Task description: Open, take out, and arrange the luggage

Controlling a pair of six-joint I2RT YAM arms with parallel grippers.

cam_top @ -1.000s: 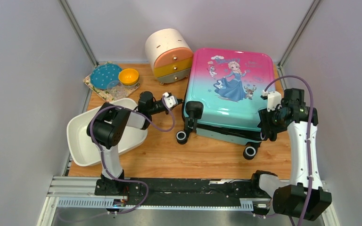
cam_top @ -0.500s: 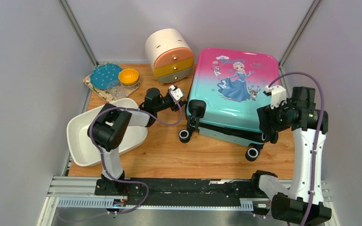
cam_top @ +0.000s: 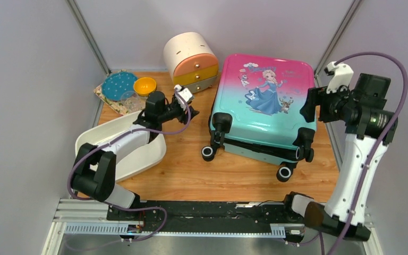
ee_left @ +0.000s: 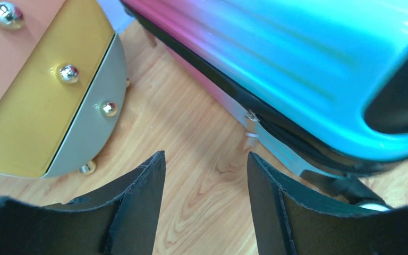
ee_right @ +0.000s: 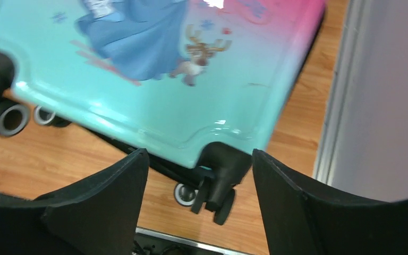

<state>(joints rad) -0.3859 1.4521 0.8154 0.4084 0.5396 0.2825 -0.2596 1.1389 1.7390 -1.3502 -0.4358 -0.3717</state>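
The luggage (cam_top: pixel 263 103) lies flat on the wooden table, pink at the far end and teal near its black wheels (cam_top: pixel 282 172), princess print facing up. Its two shells lie together, with a dark zipper line and a silver zipper pull (ee_left: pixel 251 127) showing on its left side. My left gripper (cam_top: pixel 192 110) hovers open over bare wood between the cabinet and the luggage (ee_left: pixel 297 53), holding nothing (ee_left: pixel 206 155). My right gripper (cam_top: pixel 309 106) is raised above the luggage's right edge. It is open and empty (ee_right: pixel 199 153), looking down on the lid (ee_right: pixel 154 79) and a wheel (ee_right: pixel 220 178).
A round cream drawer cabinet (cam_top: pixel 190 62) stands at the back, just left of the luggage, and shows close in the left wrist view (ee_left: pixel 42 90). A white basin (cam_top: pixel 93 149) sits under my left arm. A patterned mat with a teal plate and an orange bowl (cam_top: pixel 145 85) is at the far left.
The left gripper opened and drew back left from the luggage's side toward the cabinet. The right arm rose and pulled away from the right wheel corner, jaws wider. The luggage shifted slightly right.
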